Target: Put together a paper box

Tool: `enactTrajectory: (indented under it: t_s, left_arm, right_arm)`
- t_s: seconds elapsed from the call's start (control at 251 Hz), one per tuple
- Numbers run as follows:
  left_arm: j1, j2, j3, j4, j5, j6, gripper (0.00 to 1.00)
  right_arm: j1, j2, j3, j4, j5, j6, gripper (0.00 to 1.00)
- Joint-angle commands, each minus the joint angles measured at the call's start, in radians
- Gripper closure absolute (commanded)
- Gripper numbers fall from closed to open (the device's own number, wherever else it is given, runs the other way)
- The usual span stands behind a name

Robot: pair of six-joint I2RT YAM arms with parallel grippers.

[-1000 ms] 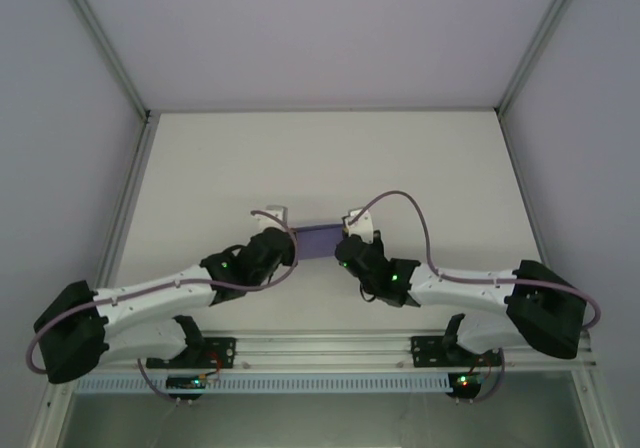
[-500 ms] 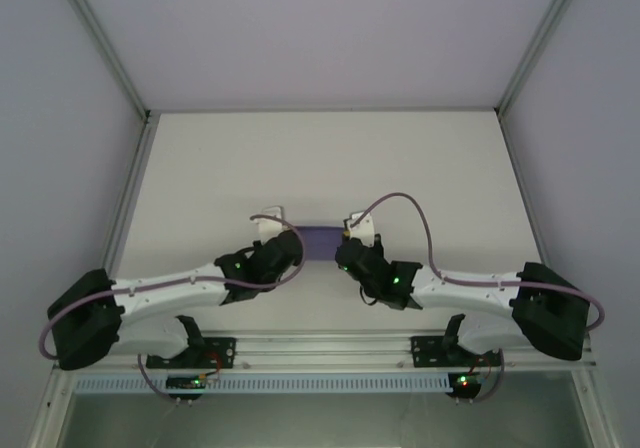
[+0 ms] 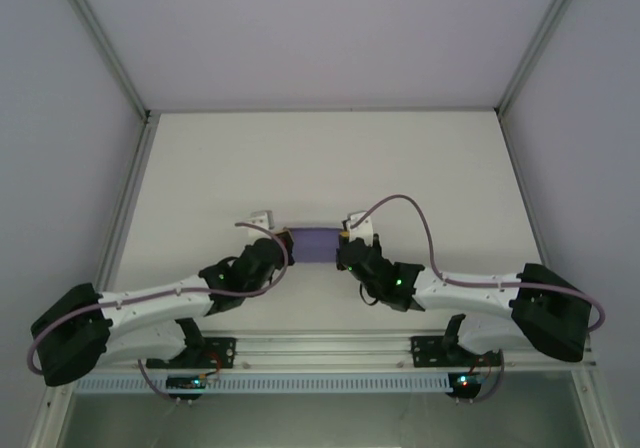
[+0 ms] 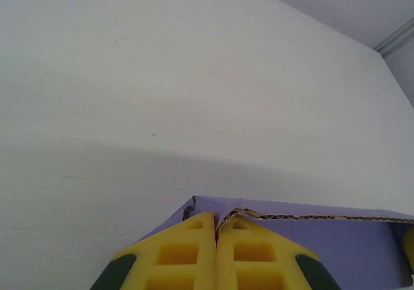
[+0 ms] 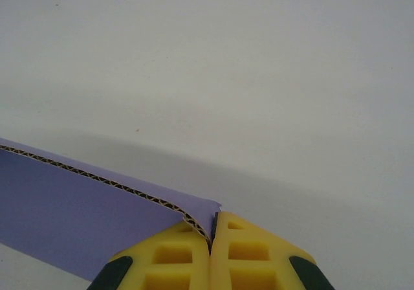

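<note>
1. So, the thin lilac corrugated-card paper box (image 3: 315,242) is held up above the white table (image 3: 320,158), roughly mid-width in its near half, stretched between the two grippers.
2. Left gripper (image 4: 216,228) is clenched on the paper box's left corner; the raw fluted edge runs straight into the pinch.
3. Right gripper (image 5: 211,233) is clamped tight on the opposite end, with the card edge curling in between its jaws.
4. Progress, my read: partway.
   - One long purple panel stands up off the table with both ends pinched, so a wall or fold looks formed.
   - Cannot tell whether tabs are locked or other flaps folded; the arms hide most of it.
   - No closed box shape shows yet, so folding and tucking likely remain.
5. Versus a second ago:
   - The left arm (image 3: 150,303) has swung its wrist leftward and sunk lower.
   - The purple strip between the grippers shows longer and more level.
   - The right arm (image 3: 470,288) has barely shifted.
   - Both pinches are unchanged.
</note>
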Motion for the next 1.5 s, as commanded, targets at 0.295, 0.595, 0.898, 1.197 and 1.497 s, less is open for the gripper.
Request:
enactTrajectory:
  t_s: [0.295,0.595,0.898,1.197,1.497]
  left_arm:
    - [-0.039,-0.050,-0.213,-0.217,-0.014,-0.004,1.00]
    - [-0.042,0.014,-0.171,-0.184,-0.036,-0.015,1.00]
    - [-0.060,0.002,-0.158,-0.186,-0.069,-0.013,1.00]
    - [-0.068,0.001,-0.089,-0.180,-0.075,0.098,1.00]
    - [-0.082,0.051,-0.051,-0.168,-0.072,0.127,1.00]
  right_arm:
    - [0.029,0.050,-0.068,-0.056,-0.035,-0.080,1.00]
    - [0.022,-0.018,-0.006,-0.117,-0.112,-0.073,0.90]
    - [-0.073,-0.119,0.041,-0.126,-0.277,-0.097,0.68]
    - [-0.139,-0.168,0.090,-0.110,-0.383,-0.113,0.53]
    - [-0.321,-0.103,0.169,-0.195,-0.511,0.007,0.53]
